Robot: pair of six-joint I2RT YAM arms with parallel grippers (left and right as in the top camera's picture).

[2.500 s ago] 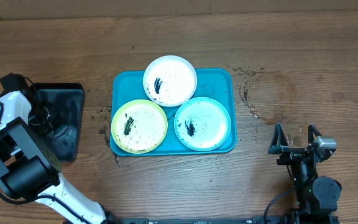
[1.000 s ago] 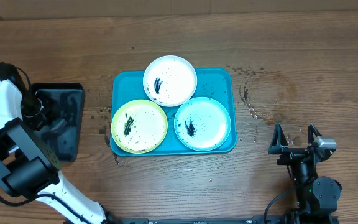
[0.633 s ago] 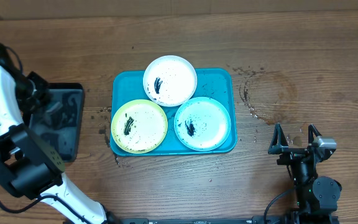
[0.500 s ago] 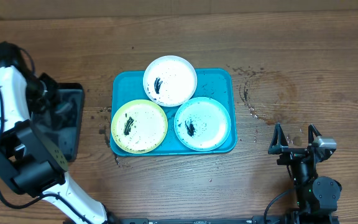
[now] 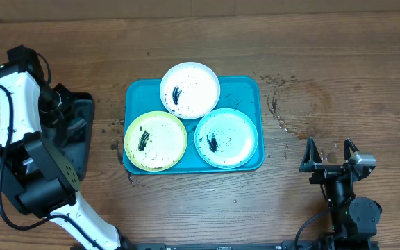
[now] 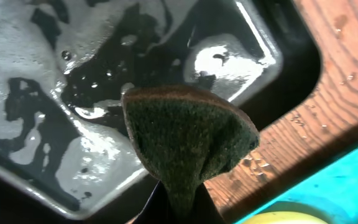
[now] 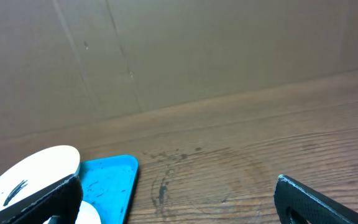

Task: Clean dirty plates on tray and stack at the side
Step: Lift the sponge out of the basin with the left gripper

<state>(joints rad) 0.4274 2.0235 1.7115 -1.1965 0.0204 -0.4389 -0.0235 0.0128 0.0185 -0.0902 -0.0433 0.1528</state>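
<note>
The turquoise tray (image 5: 247,90) lies mid-table with three smeared plates on it: white (image 5: 190,89) at the back, yellow-green (image 5: 155,140) front left, light blue (image 5: 226,137) front right. My left gripper (image 5: 67,127) is shut on a dark green sponge (image 6: 188,140) and holds it above the right part of the black tray (image 5: 83,149), left of the turquoise tray. My right gripper (image 5: 330,157) is open and empty at the front right, well clear of the tray; its view shows the tray corner (image 7: 107,177) and the white plate (image 7: 39,168).
The black tray holds wet, foamy water (image 6: 48,124). Dark specks and a wet ring (image 5: 294,104) mark the wood right of the turquoise tray. A cardboard wall stands behind the table (image 7: 197,50).
My left arm has swung over the black tray, moving mostly toward the back of the table and lifting the sponge. The plates and right arm have not moved.
</note>
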